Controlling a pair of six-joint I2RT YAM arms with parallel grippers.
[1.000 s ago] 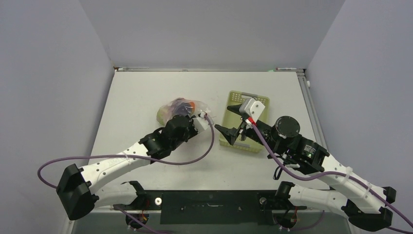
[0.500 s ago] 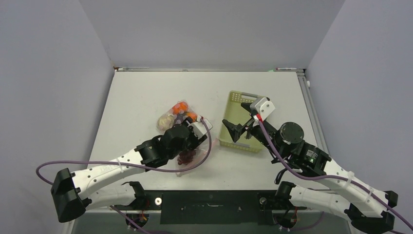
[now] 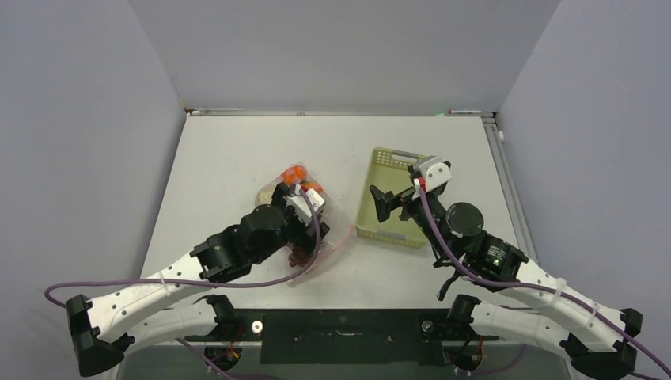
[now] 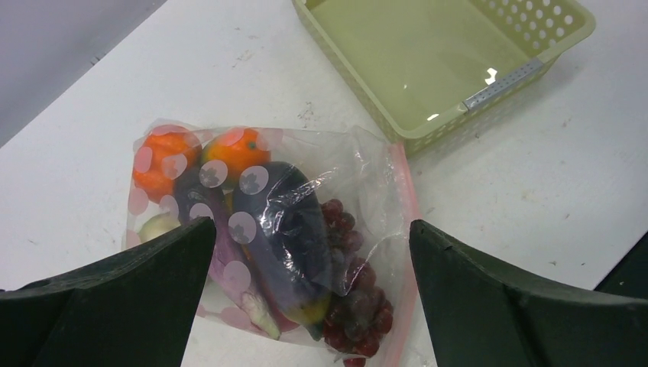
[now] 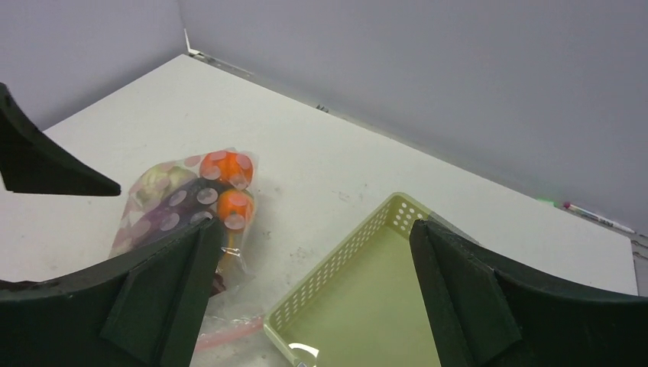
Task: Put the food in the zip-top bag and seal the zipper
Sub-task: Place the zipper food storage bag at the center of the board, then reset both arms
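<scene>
Inside the zip-top bag (image 4: 367, 172), flat on the worktop (image 4: 229, 46) left of centre in the top view: two oranges (image 4: 237, 151), a dark eggplant (image 4: 286, 237) angled upper left to lower right, red grapes (image 4: 353, 306). Just beside it at frame right, a yellow-green basket (image 4: 458, 115). White worktop all round the pair. Zipper (image 4: 406, 229) down the bag's right edge, facing the basket; sealed or not, cannot tell. Left tool (image 4: 311, 223) above the bag, spread wide, gripping nothing; right tool (image 5: 315, 223) likewise agape over the basket.
</scene>
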